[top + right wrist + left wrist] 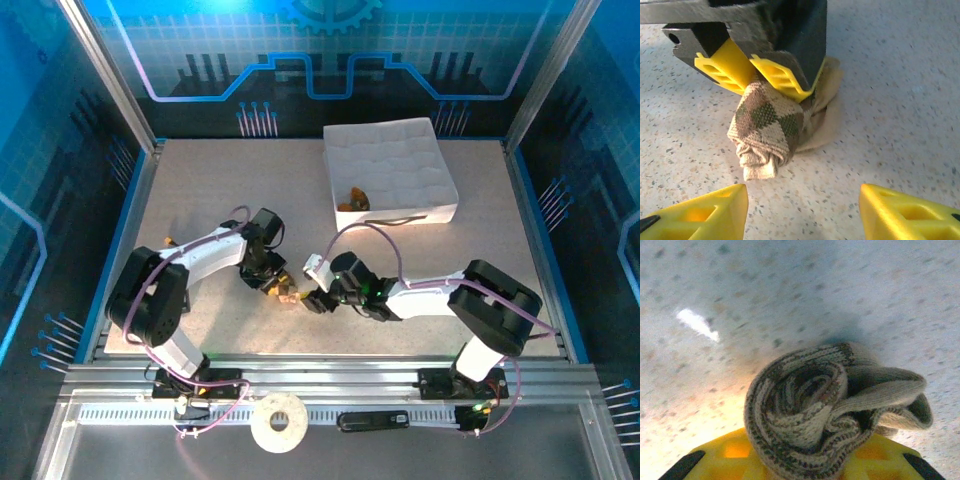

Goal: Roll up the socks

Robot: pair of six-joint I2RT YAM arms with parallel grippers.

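L fingers pinch rolled argyle sock; R fingers spread, sock just ahead.

Both arms look the same on my feed: left arm and right arm have white links between chunky black joint housings, with thin purple cables looping off them. The fingers are bright yellow plastic with triangular cut-outs moulded in.
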